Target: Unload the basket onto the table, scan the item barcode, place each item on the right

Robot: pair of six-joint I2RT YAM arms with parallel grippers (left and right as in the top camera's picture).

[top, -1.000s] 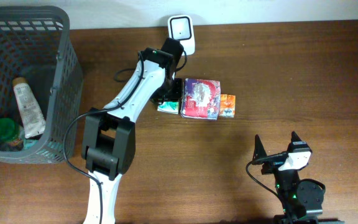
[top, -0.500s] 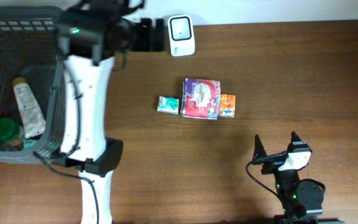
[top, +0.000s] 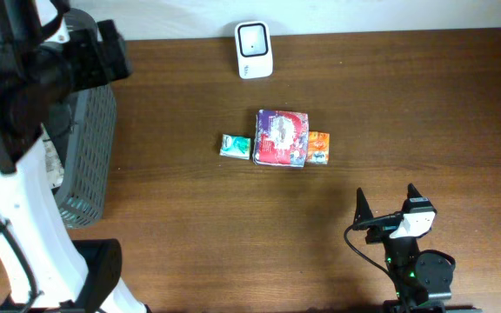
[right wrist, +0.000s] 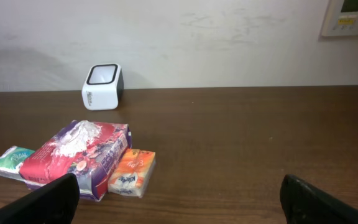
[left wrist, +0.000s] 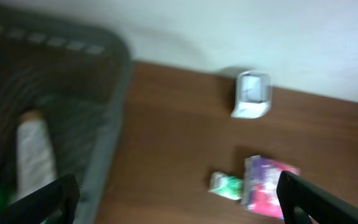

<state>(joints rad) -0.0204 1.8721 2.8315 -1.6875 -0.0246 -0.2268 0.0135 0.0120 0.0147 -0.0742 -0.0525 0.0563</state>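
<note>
White left arm (top: 7,217) high over grey basket (top: 98,148), left claw (left wrist: 173,186) apart, right claw (right wrist: 178,186) apart

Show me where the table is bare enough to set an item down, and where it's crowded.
Bare: the wide stretch right of the scanner out to the table edge; the strip between the basket and the green packet. Crowded: the centre row of green packet, purple pack and orange packet, side by side.
</note>
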